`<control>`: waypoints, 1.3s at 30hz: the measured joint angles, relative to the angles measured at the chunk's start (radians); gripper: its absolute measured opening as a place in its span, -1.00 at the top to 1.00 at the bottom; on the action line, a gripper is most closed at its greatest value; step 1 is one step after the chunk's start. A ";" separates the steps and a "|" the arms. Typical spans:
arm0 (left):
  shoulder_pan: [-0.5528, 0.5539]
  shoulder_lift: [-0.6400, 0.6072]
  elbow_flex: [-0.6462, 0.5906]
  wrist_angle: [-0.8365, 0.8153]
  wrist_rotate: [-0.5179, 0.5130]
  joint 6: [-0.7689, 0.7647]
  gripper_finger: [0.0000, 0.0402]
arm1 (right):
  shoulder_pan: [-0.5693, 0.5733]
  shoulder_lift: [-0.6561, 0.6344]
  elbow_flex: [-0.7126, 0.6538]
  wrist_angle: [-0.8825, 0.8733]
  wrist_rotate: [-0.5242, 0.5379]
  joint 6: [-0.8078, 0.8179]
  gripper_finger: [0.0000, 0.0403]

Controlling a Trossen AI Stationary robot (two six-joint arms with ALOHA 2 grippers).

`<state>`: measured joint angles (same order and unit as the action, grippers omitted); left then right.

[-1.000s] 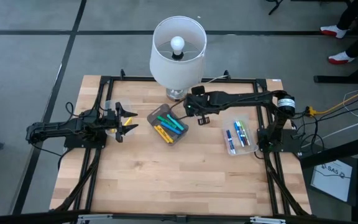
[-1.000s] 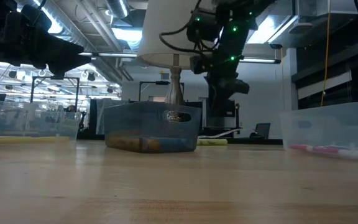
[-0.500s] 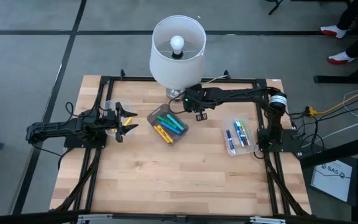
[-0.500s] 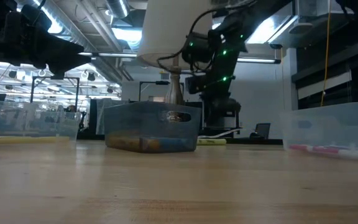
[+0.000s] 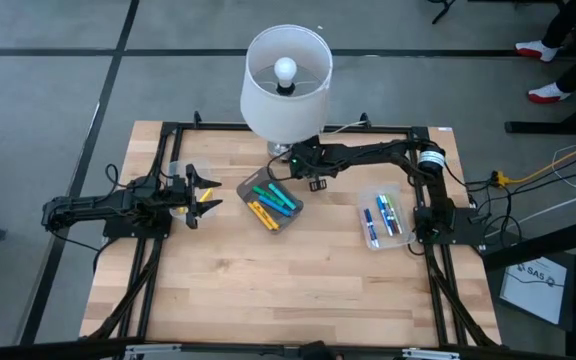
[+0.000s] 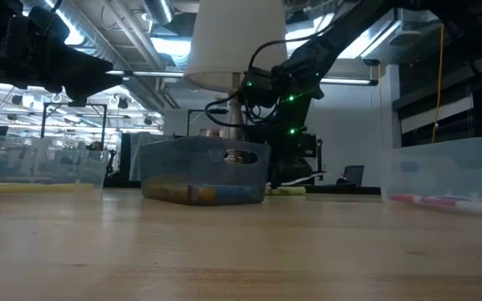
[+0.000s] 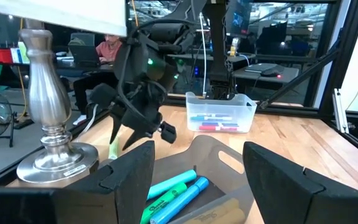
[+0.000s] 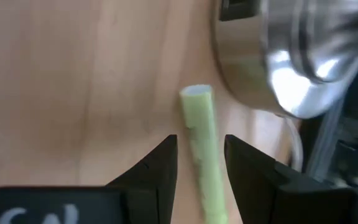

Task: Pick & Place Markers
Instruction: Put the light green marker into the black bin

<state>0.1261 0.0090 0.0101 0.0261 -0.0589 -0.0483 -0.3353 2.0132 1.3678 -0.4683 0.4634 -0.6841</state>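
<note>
A pale yellow-green marker lies flat on the table beside the lamp's metal base; in the low view the marker shows behind the middle bin. My right gripper is open, low over this marker, one finger on each side and no touch showing. In the high view the right gripper sits at the lamp base. More markers lie in the middle bin and the right bin. My left gripper waits open over the left bin, which holds a yellow marker.
The lamp stands at the far middle of the table, its shade overhanging the right arm. The middle bin lies just near and left of the right gripper. A black frame rail rims the table. Bare wood fills the near half.
My right gripper has moved toward the table's left and down, from beside the middle bin to the lamp base, coming low over the marker lying there. The left arm has kept still.
</note>
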 joint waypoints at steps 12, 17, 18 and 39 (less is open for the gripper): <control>0.000 0.000 0.000 0.000 0.000 0.000 -0.19 | -0.084 0.000 0.000 -0.006 -0.146 0.064 0.35; 0.000 0.000 0.000 0.000 0.000 0.000 -0.19 | -0.109 0.000 0.001 -0.012 -0.205 0.078 0.35; 0.000 0.000 0.000 0.000 0.000 0.000 -0.19 | -0.110 0.000 0.001 -0.014 -0.215 0.078 0.35; 0.000 0.000 0.000 0.000 0.000 0.001 -0.19 | -0.082 0.001 0.001 -0.082 -0.193 0.067 0.35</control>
<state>0.1264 0.0093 0.0101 0.0257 -0.0588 -0.0476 -0.4174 2.0144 1.3685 -0.5506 0.2705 -0.6169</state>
